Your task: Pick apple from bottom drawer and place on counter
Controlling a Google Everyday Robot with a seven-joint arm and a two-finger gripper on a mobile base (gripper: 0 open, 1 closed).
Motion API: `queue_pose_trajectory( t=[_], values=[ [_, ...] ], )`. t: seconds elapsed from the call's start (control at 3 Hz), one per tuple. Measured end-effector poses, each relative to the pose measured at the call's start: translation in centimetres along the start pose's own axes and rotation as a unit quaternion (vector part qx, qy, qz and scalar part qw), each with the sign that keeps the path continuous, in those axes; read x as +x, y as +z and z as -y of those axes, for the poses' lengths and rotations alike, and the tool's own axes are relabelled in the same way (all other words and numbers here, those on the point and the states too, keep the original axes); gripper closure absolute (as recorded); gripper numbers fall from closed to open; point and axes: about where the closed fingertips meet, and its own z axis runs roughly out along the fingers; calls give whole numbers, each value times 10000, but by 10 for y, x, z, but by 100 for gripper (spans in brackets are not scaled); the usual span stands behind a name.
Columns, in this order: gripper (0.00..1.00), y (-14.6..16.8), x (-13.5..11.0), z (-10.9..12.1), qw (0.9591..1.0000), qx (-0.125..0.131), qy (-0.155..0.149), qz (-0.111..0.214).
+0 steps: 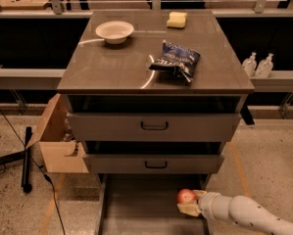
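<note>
Glossy counter (117, 68), matt metal bottom drawer (141, 205) (over it, smooth gripper (191, 202) round apple (185, 196))

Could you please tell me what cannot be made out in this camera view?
Camera view:
- bottom drawer: front cut off by the lower edge.
- apple: underside hidden by the gripper holding it at the drawer's right side.
- two upper drawers: insides dark under the counter.
- robot's arm: runs off the lower right corner.

Warm overhead light glares on the counter (111, 70). The gripper (189, 202), clasping the apple (186, 196) over the bottom drawer (136, 204), sits in dim shade.
</note>
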Motion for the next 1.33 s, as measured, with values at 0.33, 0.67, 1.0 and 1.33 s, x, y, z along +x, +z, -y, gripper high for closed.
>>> queue_pose_trajectory(
  t=[0.33,0.67,1.0,1.33],
  values=[
    [100,-19,-20,-2,9999,21,-52,95],
    [100,-57,-54,-16,9999,-78,9,71],
    [100,-106,-107,-30,9997,-186,-95,-111],
    [100,-149,-173,-51,9986,-323,-390,-152]
  ],
)
